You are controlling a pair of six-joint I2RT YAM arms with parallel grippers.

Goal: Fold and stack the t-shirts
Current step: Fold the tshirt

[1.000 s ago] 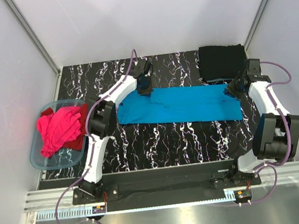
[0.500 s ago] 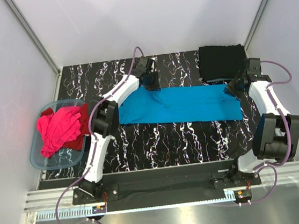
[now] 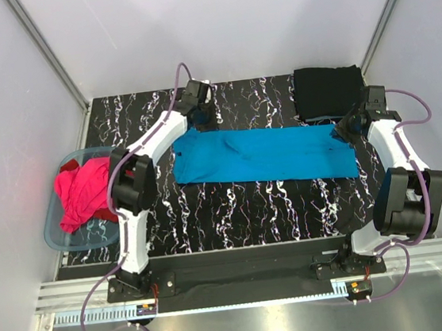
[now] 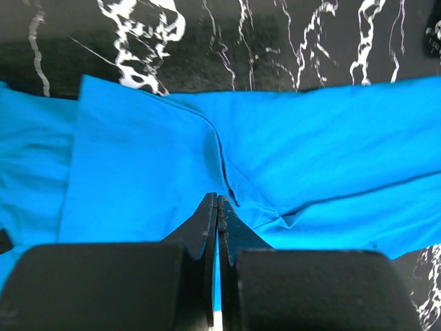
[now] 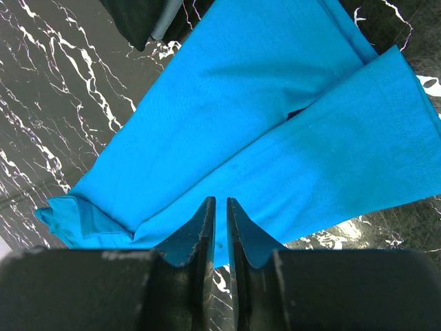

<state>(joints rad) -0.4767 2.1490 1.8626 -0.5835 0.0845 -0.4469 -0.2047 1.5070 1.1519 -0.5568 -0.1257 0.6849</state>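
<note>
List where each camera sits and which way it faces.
Top: fixed above-behind, looking down at the table; left arm, right arm, bases show.
Left wrist: above the blue shirt's far-left corner, looking down; shut jaws show.
Right wrist: above its right end, looking down; nearly closed jaws show.
Shared: blue shirt, all three.

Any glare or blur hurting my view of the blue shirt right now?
Top external: even light, the blue shirt crisp, only a pink glow on the wall beside the tub. Left wrist: cloth sharp, the left hand close and soft-edged. Right wrist: seams sharp, no glare.
</note>
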